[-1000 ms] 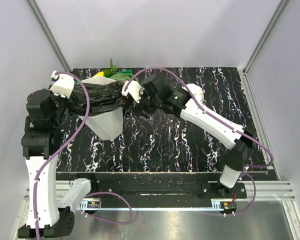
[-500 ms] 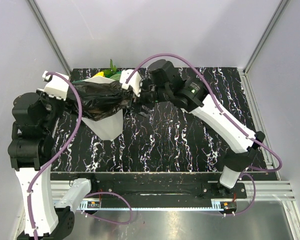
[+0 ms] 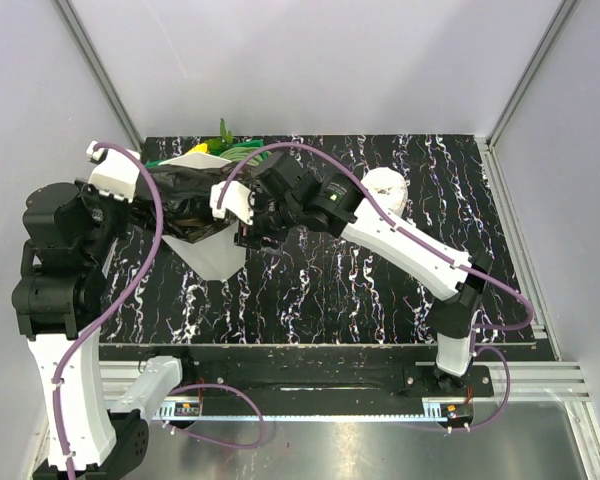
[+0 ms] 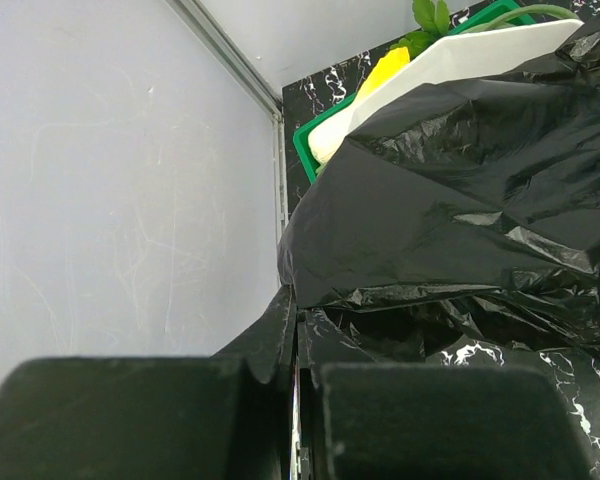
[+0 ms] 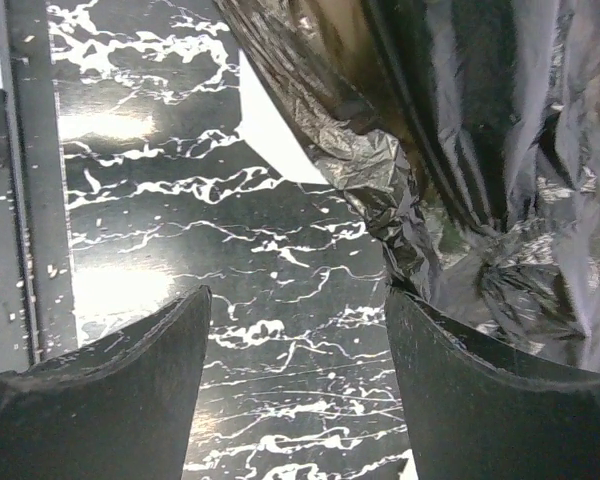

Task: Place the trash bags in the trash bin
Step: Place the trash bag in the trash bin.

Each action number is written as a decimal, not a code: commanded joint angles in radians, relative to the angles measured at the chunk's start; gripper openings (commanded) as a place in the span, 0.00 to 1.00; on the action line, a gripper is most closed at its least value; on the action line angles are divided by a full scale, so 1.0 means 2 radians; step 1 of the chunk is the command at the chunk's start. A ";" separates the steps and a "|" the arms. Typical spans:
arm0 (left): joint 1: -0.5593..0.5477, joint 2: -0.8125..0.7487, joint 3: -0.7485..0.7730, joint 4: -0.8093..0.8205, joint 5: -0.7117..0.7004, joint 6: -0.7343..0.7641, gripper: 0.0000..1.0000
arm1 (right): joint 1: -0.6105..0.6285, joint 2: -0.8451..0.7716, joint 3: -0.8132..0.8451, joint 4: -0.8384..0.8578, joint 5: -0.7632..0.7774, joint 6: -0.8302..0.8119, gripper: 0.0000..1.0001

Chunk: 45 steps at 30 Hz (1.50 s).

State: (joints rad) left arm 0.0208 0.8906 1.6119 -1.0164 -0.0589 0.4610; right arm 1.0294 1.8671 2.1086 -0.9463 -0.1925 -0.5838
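trash bag (image 3: 185, 190) draped across the rim of trash bin (image 3: 215, 255), not tucked inside yet. left gripper (image 4: 298, 365) clamped on one edge, right gripper (image 5: 295, 300) spread apart, empty, just beside it. roughly halfway, pushing down left.

The trash bags (image 3: 185, 192) hide the trash bin (image 3: 216, 255) mouth; green basket (image 3: 243, 150) mostly hidden.

Observing glossy black trash bag (image 3: 185, 192), crumpled and heavily creased, lying stretched across the mouth of the trash bin (image 3: 217, 252) and hanging over the rim at left and right. Observing bin, white and faceted, narrowing toward its base, standing at far left of table (image 3: 380, 290), far rim edge showing past the film.
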 commanded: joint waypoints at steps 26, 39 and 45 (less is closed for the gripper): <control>0.003 0.008 0.011 0.004 0.016 0.001 0.00 | 0.005 -0.002 0.072 0.006 0.043 -0.021 0.71; 0.003 0.003 0.003 0.003 0.023 0.004 0.00 | 0.005 0.028 0.055 0.041 0.077 -0.057 0.67; 0.003 -0.003 0.000 0.001 0.016 0.005 0.00 | 0.005 0.039 0.041 0.047 0.072 -0.056 0.47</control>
State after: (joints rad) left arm 0.0208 0.9031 1.6138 -1.0454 -0.0334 0.4629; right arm 1.0298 1.9327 2.2002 -0.8948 -0.0616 -0.6838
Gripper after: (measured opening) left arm 0.013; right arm 0.536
